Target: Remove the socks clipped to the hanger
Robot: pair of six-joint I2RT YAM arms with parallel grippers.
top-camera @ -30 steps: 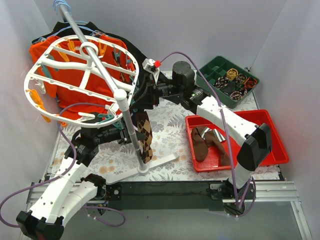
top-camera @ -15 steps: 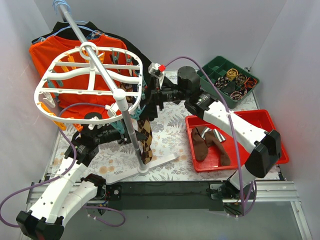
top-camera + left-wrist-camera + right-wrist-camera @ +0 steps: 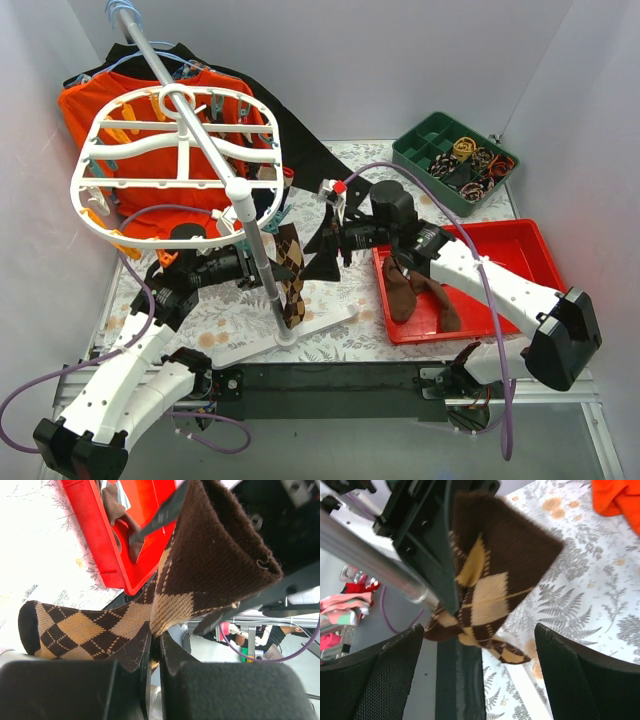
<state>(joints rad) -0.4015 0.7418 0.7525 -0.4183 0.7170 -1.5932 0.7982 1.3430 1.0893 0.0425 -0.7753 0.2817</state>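
The white oval hanger (image 3: 180, 165) with orange and teal clips stands tilted on its grey pole (image 3: 262, 262). A brown-and-tan argyle sock (image 3: 291, 270) hangs beside the pole under the hanger's near rim. My left gripper (image 3: 264, 268) is shut on this sock; in the left wrist view the pads (image 3: 134, 652) pinch its edge (image 3: 190, 580). My right gripper (image 3: 327, 243) is open and empty, just right of the sock. In the right wrist view the sock (image 3: 495, 587) hangs ahead between the wide-apart fingers (image 3: 380, 680). Two dark brown socks (image 3: 402, 290) lie in the red tray (image 3: 540, 250).
An orange shirt (image 3: 110, 110) and a long black garment (image 3: 300, 140) hang behind the hanger. A green compartment bin (image 3: 440, 135) with small items stands at the back right. The pole's white foot (image 3: 300, 330) lies on the fern-patterned cloth (image 3: 350, 290).
My right arm has drawn back from under the hanger toward the right and the red tray. The hanger has swung and turned on its pole. My left gripper has kept its hold on the argyle sock.
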